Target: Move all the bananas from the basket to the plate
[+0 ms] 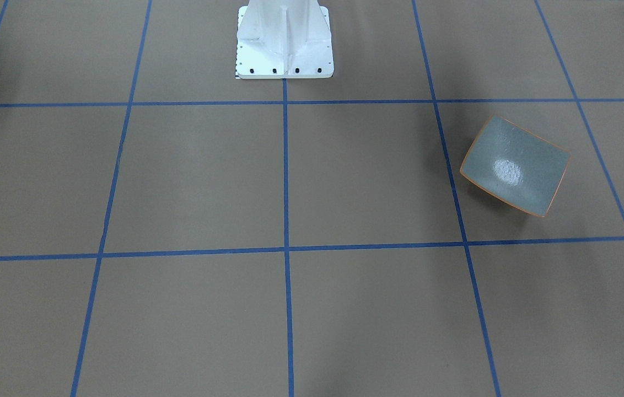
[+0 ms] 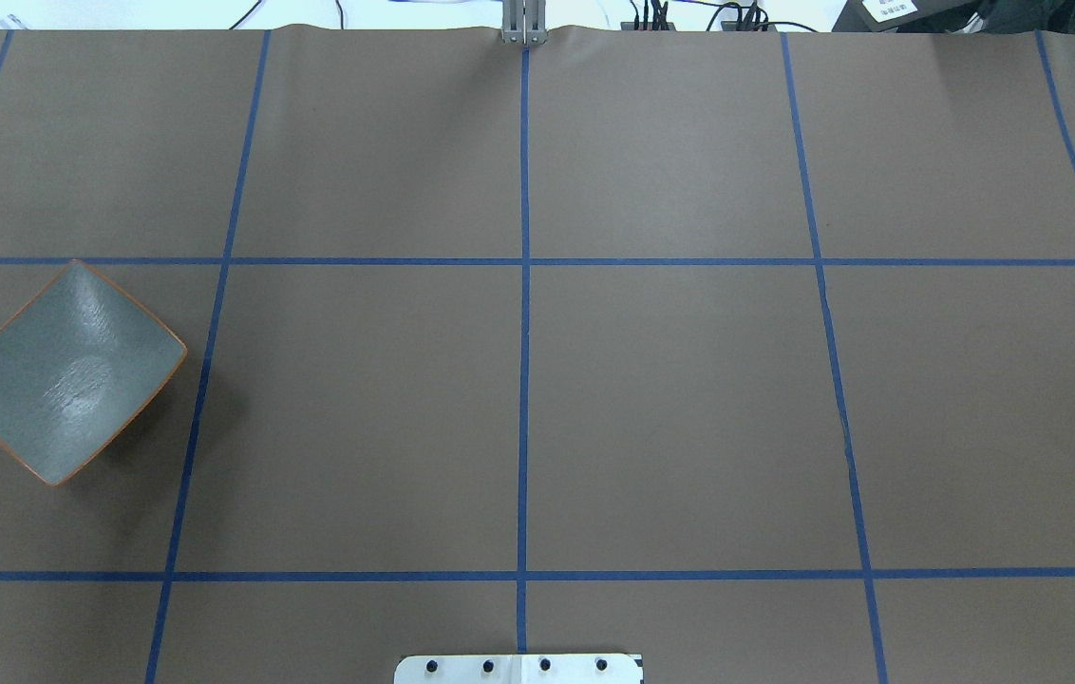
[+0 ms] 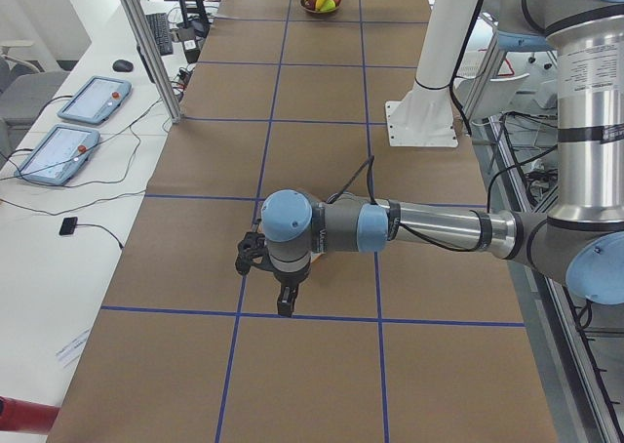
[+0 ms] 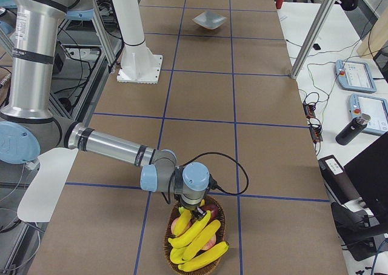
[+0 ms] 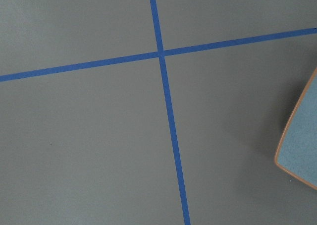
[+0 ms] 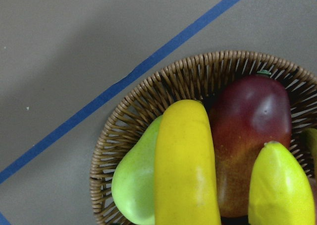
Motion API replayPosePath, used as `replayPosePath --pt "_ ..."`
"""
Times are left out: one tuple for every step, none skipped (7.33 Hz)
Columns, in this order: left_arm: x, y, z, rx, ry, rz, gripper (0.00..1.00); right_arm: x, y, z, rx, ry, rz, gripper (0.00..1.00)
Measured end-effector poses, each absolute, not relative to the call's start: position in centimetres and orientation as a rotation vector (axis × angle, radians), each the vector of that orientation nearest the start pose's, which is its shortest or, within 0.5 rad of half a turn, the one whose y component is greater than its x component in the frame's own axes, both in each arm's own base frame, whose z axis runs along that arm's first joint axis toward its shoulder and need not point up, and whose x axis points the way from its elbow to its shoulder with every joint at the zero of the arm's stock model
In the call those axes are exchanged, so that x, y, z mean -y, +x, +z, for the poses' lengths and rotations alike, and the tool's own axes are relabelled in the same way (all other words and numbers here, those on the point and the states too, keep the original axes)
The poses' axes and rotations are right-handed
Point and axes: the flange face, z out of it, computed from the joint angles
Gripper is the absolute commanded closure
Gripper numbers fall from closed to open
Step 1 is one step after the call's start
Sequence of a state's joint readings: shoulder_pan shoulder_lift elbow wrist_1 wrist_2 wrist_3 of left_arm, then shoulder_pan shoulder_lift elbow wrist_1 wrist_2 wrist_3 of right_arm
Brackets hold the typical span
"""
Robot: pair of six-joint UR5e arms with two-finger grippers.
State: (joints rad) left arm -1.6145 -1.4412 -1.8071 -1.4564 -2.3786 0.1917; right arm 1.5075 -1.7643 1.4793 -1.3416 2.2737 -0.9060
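The plate [image 2: 63, 370], a square grey-green dish with an orange rim, lies bare on the table's left side; it also shows in the front view [image 1: 516, 165], far off in the right side view [image 4: 210, 20], and as an edge in the left wrist view [image 5: 302, 140]. Several yellow bananas [image 4: 197, 238] lie in a wicker basket [image 4: 219, 207] at the table's other end. Two bananas [image 6: 185, 165] show in the right wrist view. My right gripper [image 4: 197, 213] hangs right over them; whether it is open or shut I cannot tell. My left gripper [image 3: 284, 304] points down beside the plate, state also unclear.
A dark red fruit [image 6: 252, 121] and a green pear [image 6: 133, 180] share the basket [image 6: 148, 101]. The white robot base [image 1: 284, 38] stands mid-table. Blue tape lines grid the brown surface. Tablets and cables lie on the side bench [image 3: 78, 121].
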Motion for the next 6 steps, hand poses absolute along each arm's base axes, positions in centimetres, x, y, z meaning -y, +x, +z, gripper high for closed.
replayPosePath --pt "43.0 -8.0 61.3 -0.804 0.086 0.136 0.0 39.4 4.4 77.1 0.686 0.249 -0.911 1.0" --pt "43.0 -8.0 61.3 -0.805 0.084 0.135 0.0 39.5 4.4 76.9 0.683 0.254 -0.914 1.0" --pt "43.0 -8.0 61.3 -0.805 0.084 0.136 0.0 39.7 4.4 76.5 0.679 0.263 -0.917 1.0" --pt "42.9 -8.0 61.3 -0.805 0.083 0.136 0.0 39.9 4.4 75.8 0.673 0.277 -0.921 1.0" --pt "42.9 -8.0 61.3 -0.805 0.083 0.136 0.0 40.3 4.4 74.8 0.665 0.295 -0.924 1.0" --pt "42.9 -8.0 61.3 -0.805 0.084 0.136 0.0 40.8 4.5 73.1 0.656 0.319 -0.918 1.0"
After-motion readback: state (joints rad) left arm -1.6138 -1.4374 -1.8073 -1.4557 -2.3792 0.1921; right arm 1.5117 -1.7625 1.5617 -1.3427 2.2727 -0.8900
